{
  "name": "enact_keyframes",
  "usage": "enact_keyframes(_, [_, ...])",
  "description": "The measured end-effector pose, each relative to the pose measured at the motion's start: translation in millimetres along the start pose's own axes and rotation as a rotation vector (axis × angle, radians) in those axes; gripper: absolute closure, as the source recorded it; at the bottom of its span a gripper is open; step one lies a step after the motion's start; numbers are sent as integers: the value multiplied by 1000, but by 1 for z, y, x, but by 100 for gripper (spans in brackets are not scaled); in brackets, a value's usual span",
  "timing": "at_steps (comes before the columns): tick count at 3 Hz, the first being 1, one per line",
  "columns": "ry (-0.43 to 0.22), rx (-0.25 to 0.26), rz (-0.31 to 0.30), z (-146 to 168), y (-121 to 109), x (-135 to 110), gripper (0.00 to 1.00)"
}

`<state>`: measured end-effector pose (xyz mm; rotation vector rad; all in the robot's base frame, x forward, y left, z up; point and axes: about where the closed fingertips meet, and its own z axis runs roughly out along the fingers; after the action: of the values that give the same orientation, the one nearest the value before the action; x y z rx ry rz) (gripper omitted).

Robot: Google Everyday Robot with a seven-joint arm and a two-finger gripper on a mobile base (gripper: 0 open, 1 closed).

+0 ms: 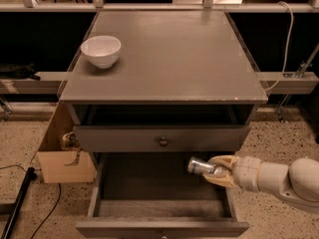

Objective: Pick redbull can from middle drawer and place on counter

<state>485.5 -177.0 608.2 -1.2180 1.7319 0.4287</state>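
1. Hand [215, 171] closed around the redbull can [200, 166], held sideways over the open middle drawer [149, 183], below the bench's [169, 59] front-right corner.
2. Pick looks made; next, lift it past the front edge onto the bench.
3. No lettering on the can is legible.

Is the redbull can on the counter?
No, the gripper holds the redbull can over the open middle drawer, below the counter.
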Motion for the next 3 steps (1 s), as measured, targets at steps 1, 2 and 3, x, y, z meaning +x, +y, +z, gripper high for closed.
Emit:
enact_keyframes(1, [-31, 37, -51, -23, 0, -23, 100])
enact_keyframes(2, [-79, 111, -199, -76, 5, -89, 100])
enact_keyframes(3, [-82, 138, -228, -92, 6, -100, 100])
